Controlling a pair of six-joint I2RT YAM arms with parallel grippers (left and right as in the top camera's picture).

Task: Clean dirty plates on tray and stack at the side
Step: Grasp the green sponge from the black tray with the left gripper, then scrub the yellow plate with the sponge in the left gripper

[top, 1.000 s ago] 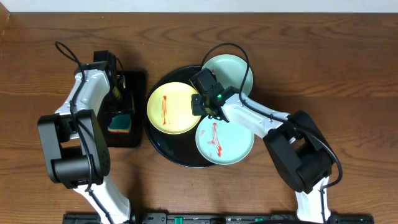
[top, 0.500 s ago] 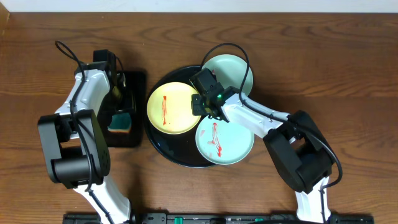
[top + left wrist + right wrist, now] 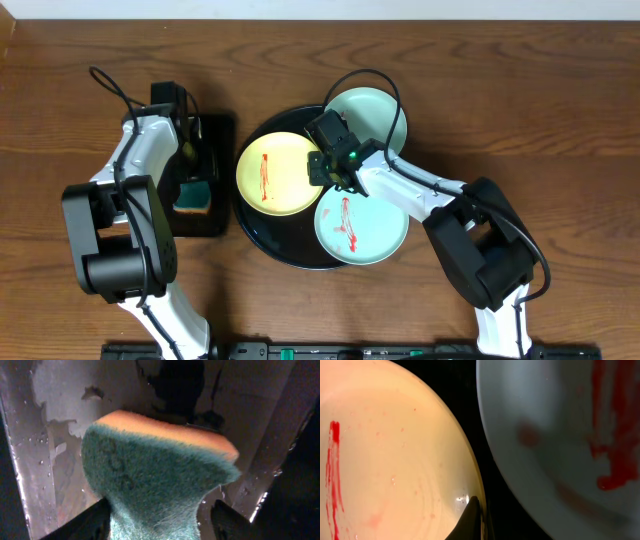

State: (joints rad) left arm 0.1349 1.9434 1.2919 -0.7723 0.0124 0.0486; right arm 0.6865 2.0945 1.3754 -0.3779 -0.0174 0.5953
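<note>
A pale yellow plate [image 3: 272, 172] with a red sauce streak lies on the left of the round black tray [image 3: 290, 252]. A turquoise plate [image 3: 362, 225] with red smears lies at the tray's front right. A second turquoise plate [image 3: 382, 108] lies at the back right, partly under the right arm. My right gripper [image 3: 318, 167] is shut on the yellow plate's right rim. In the right wrist view one dark finger [image 3: 472, 522] lies on top of the yellow plate [image 3: 385, 460], beside the smeared turquoise plate [image 3: 560, 435]. My left gripper [image 3: 160, 527] is closing on a green and orange sponge [image 3: 150, 460].
The sponge [image 3: 195, 198] and my left gripper [image 3: 190, 165] are over a smaller rectangular black tray [image 3: 222, 130], wet inside, left of the round tray. Bare brown wood tabletop [image 3: 560, 120] lies on the right, far left and front.
</note>
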